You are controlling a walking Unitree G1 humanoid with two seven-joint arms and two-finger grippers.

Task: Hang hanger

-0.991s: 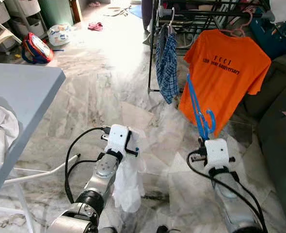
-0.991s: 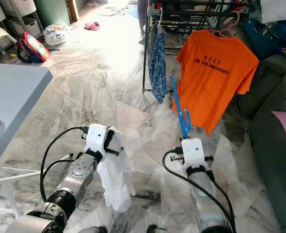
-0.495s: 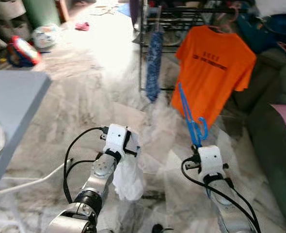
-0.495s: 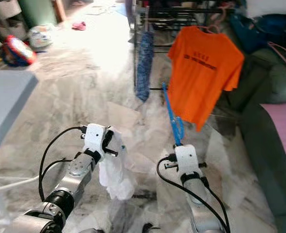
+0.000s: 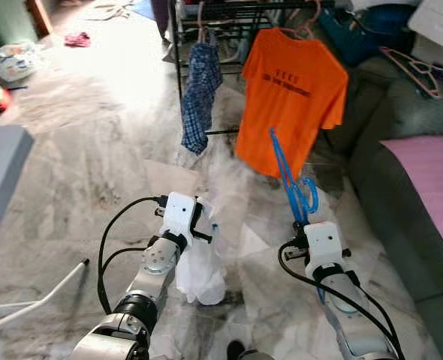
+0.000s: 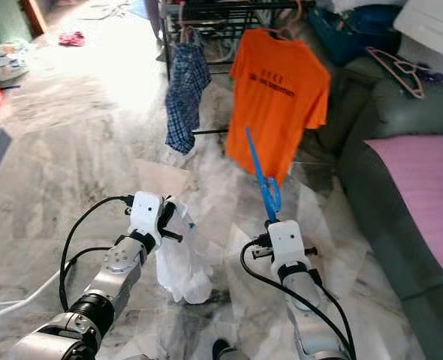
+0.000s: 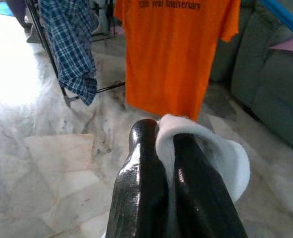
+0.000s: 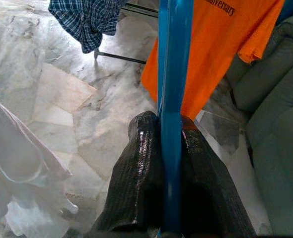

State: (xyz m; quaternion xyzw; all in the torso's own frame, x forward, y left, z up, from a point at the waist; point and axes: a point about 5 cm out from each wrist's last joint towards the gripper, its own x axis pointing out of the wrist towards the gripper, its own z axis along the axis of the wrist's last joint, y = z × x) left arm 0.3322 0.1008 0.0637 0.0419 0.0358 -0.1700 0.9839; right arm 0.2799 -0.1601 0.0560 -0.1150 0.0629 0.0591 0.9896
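Hanger [image 5: 290, 176] first: I have the blue hanger pinched in my right gripper [image 8: 170, 148], both black fingers closed flat against its stem, and it stands up out of the gripper with its long axis leaning toward 11 o'clock, the hook curling near the wrist at about 1 o'clock. From that gripper the drying rack [image 5: 206, 11] lies ahead at roughly 11 o'clock, well apart, across bare marble floor [image 5: 79, 150]. An orange T-shirt [image 5: 290, 94] hangs off the rack directly behind the hanger's upper end, and a blue checked garment [image 5: 199, 97] hangs beside it toward 10 o'clock. My left gripper [image 7: 159, 148] is clamped on a white cloth [image 5: 199, 266] that droops below it, so by my reading that arm is occupied and the right arm is the nearer and only free carrier for the hang. I judge I need to close the distance to the rack and bring the hook end up toward the rail. A grey sofa [image 5: 424, 195] runs along my 3 o'clock side
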